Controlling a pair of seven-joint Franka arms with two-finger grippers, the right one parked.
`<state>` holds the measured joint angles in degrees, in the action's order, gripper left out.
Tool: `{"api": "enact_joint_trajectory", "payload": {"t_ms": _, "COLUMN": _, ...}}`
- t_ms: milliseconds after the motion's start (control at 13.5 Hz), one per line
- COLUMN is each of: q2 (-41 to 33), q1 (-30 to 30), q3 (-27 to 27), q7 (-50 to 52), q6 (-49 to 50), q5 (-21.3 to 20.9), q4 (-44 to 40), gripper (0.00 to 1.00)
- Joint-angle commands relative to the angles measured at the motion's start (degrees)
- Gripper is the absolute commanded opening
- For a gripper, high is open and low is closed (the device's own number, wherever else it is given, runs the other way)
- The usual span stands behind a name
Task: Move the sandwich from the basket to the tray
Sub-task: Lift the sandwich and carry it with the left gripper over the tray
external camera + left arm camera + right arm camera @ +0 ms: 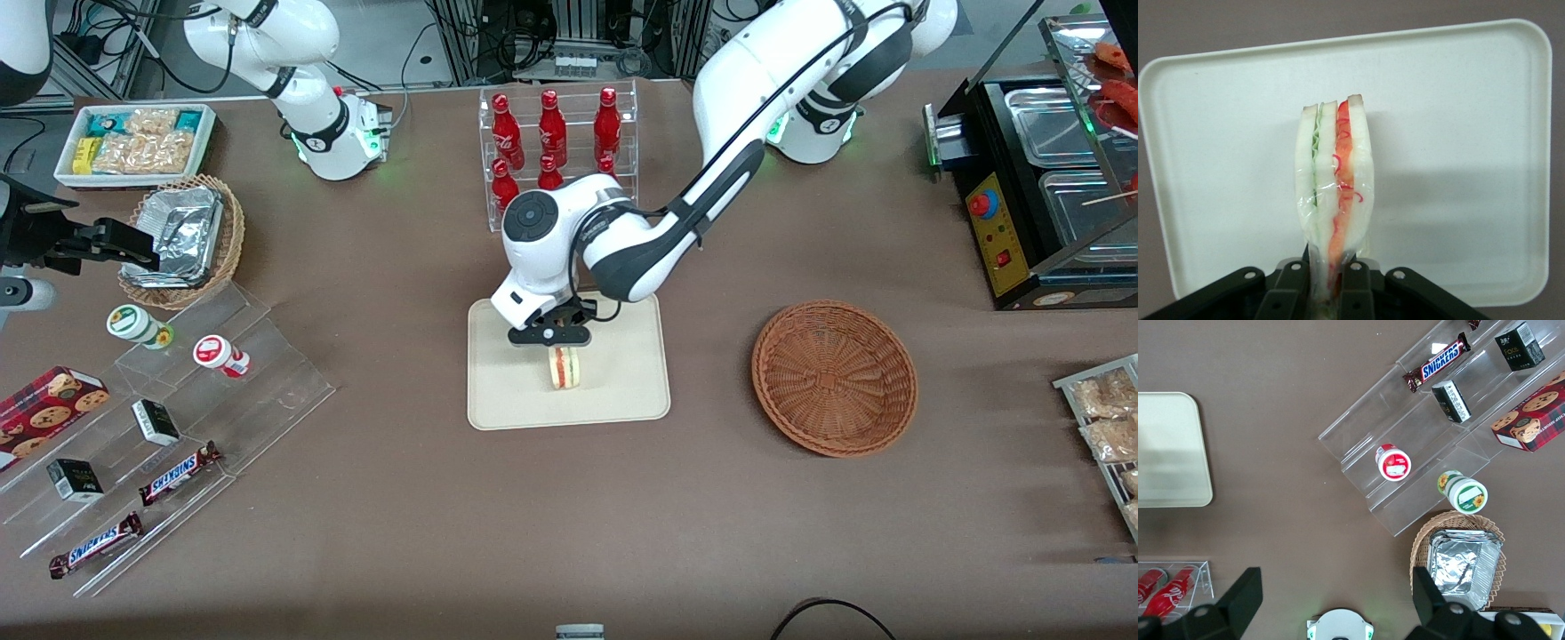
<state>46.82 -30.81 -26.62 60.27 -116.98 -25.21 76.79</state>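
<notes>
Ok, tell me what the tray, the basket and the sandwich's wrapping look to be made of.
Tray: apparently plastic, smooth matte cream, with a moulded rim and rounded corners.
Basket: woven wicker or rattan, reddish-brown, showing radial strands.
Sandwich, held over the tray by the gripper: likely clear plastic film, glossy and wrinkled over the bread.

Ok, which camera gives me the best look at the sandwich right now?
The left wrist view: the sandwich is in the middle of it, layers clear, pinched by the end effector over the tray. The front view shows it small, partly under the end effector. The right wrist view misses it.
</notes>
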Motion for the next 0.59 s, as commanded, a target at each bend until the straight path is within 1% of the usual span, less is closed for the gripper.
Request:
{"api": "enact_joint_trajectory", "payload": {"t_ms": 0, "q2": 3.1, "q1": -1.5, "q3": 0.9, "q7": 1.3, "q6": -1.8, "q5": -1.8, "q4": -2.4, "gripper": 0.0}}
{"api": "enact_joint_trajectory", "payload": {"t_ms": 148, "q2": 4.1, "q1": -1.8, "q3": 1.0, "q7": 1.4, "q6": -2.0, "q5": -2.9, "q4": -2.4, "gripper": 0.0}}
{"api": "enact_joint_trajectory", "payload": {"t_ms": 222, "q2": 4.1, "q1": -1.7, "q3": 1.0, "q7": 1.4, "q6": -2.0, "q5": -2.9, "q4": -2.4, "gripper": 0.18}}
{"api": "enact_joint_trajectory", "payload": {"t_ms": 296, "q2": 4.0, "q1": -1.6, "q3": 0.9, "q7": 1.3, "q6": -2.0, "q5": -2.9, "q4": -2.4, "gripper": 0.67}}
{"api": "enact_joint_trajectory", "payload": {"t_ms": 370, "q2": 3.6, "q1": -1.5, "q3": 1.0, "q7": 1.3, "q6": -1.9, "q5": -2.9, "q4": -2.4, "gripper": 1.0}}
{"api": "enact_joint_trajectory", "payload": {"t_ms": 519, "q2": 1.6, "q1": -0.9, "q3": 0.8, "q7": 1.3, "q6": -1.2, "q5": -2.5, "q4": -2.4, "gripper": 1.0}}
